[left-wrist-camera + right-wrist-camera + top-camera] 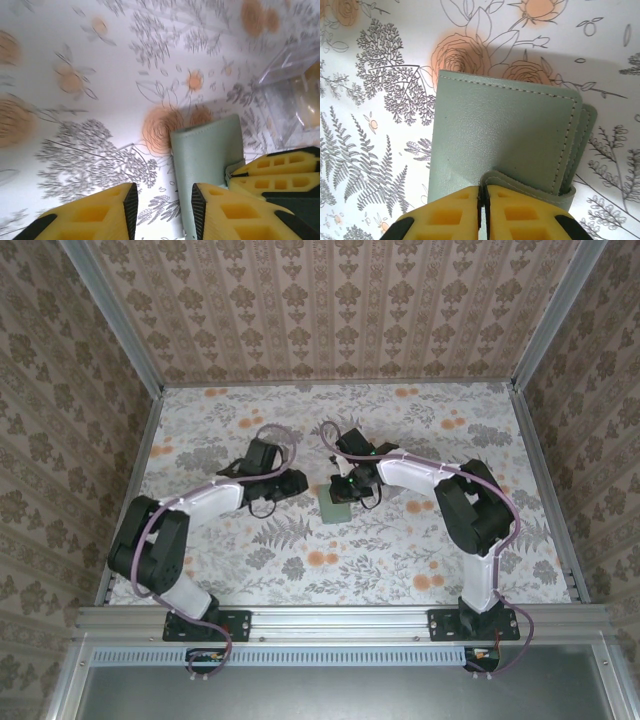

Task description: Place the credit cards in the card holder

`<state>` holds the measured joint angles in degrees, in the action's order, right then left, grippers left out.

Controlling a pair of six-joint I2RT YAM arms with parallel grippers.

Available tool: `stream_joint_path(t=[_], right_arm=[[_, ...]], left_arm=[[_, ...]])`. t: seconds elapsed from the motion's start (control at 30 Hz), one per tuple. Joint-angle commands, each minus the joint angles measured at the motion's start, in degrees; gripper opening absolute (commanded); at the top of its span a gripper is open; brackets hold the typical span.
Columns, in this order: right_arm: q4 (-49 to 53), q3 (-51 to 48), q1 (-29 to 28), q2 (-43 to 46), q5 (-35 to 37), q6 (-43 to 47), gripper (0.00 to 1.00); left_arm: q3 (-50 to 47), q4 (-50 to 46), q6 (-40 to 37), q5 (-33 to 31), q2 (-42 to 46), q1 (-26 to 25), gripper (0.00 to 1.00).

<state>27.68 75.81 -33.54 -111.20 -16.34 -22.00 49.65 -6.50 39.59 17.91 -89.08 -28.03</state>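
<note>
The card holder (505, 130) lies flat near the middle of the floral table (420, 550), with bare surface open beyond most of its edges. The right gripper (482, 192) pinches the holder's lifted near flap edge. The left gripper (162, 195) stands parted and empty just beside one long edge, a clear tray (287, 82) near the far corner.

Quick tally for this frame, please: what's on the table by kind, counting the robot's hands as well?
card holder: 1
clear tray: 1
yellowish shape inside the tray, possibly a card, too blurred to tell: 1
hands: 2, the left hand and the right hand
Total: 5
</note>
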Motion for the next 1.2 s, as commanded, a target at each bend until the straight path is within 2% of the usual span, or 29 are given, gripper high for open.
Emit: stream_joint_path(t=[0.0,0.03,0.17,0.6,0.63,0.8,0.83,0.93,1.0,1.17], right_arm=[[4.28,0.75,-0.25,2.63,4.15,1.54,0.18],[4.38,0.73,-0.43,3.05,4.4,1.78,0.21],[4.87,0.65,-1.41,4.88,5.68,2.75,0.22],[1.2,-4.04,-2.58,17.16,14.56,5.9,0.46],[0.62,-4.62,-2.58,18.47,15.63,6.12,0.47],[-3.06,-8.47,-2.45,26.08,21.82,8.04,0.54],[-3.8,-9.26,-2.34,27.65,23.58,8.67,0.56],[-5.65,-11.37,-1.61,32.05,30.09,10.11,0.67],[-7.0,-12.95,-0.28,35.34,34.04,10.79,0.69],[-14.06,-19.73,7.2,40.66,39.89,9.36,0.78]], left_arm=[[0.62,-3.98,-4.45,-3.5,5.63,1.49,0.38],[0.37,-4.73,-5.02,-4.56,7.36,2.68,0.39],[-2.01,-6.31,-6.61,-8.89,14.32,5.32,0.41],[-8.88,-11.7,-8.76,-22.11,32.78,12.44,0.48],[-9.49,-11.76,-8.74,-23.94,34.13,12.69,0.51],[-12.84,-11.34,-7.57,-32.64,39.83,13.95,0.97],[-13.3,-11.17,-7.64,-34.22,40.49,14.2,1.0],[-15.37,-8.12,-10.12,-37.09,41.35,14.68,1.0],[-16.63,-5.7,-11.66,-38.85,41.14,14.84,1.0],[-20.6,2.7,-19.24,-44.39,38.45,15.09,1.0]])
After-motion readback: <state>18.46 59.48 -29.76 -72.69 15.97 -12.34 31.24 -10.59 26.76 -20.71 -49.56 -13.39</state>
